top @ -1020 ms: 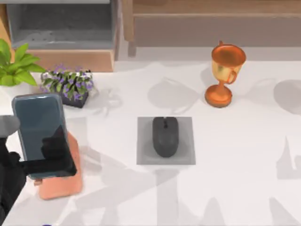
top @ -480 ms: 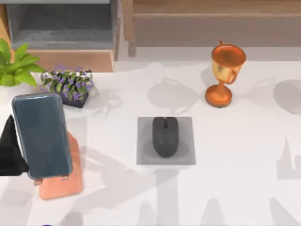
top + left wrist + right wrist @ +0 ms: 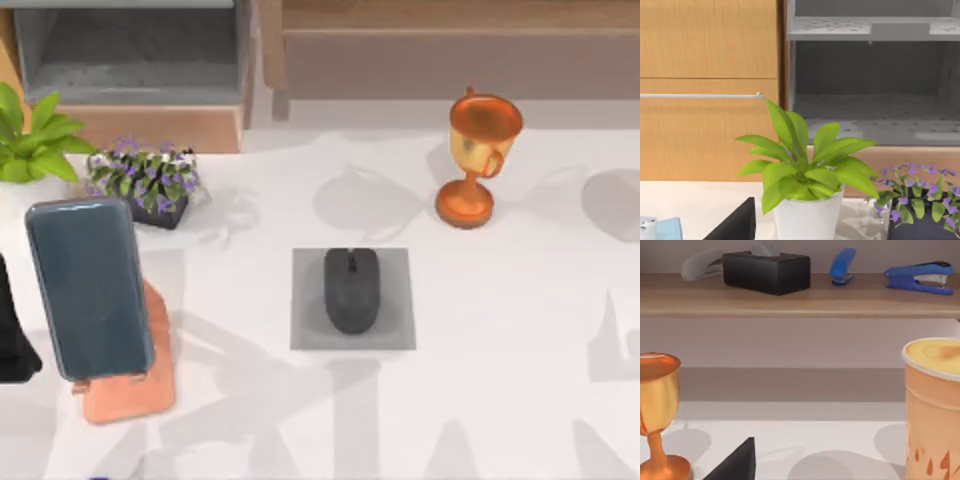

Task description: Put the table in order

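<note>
The white table [image 3: 500,330] carries a dark phone [image 3: 90,285] leaning on an orange stand [image 3: 135,395] at the left. A black mouse [image 3: 351,290] lies on a grey square mat [image 3: 395,335] in the middle. A golden trophy [image 3: 478,155] stands at the back right, also seen as the trophy [image 3: 655,410] in the right wrist view. My left gripper [image 3: 12,335] sits at the left edge, apart from the phone. A dark part of my left gripper [image 3: 735,225] shows near the plants. A dark part of my right gripper [image 3: 735,462] shows beside the trophy.
A green plant in a white pot [image 3: 805,190] and a purple-flowered plant [image 3: 145,180] stand at the back left before the wooden shelf unit [image 3: 130,70]. An orange cup [image 3: 932,405] stands near the trophy. A tissue box [image 3: 765,270] and blue staplers [image 3: 917,276] rest on a shelf.
My left gripper has drawn back leftward from the phone's lower part to the table's left edge. The phone stays leaning on its stand. Nothing else moved.
</note>
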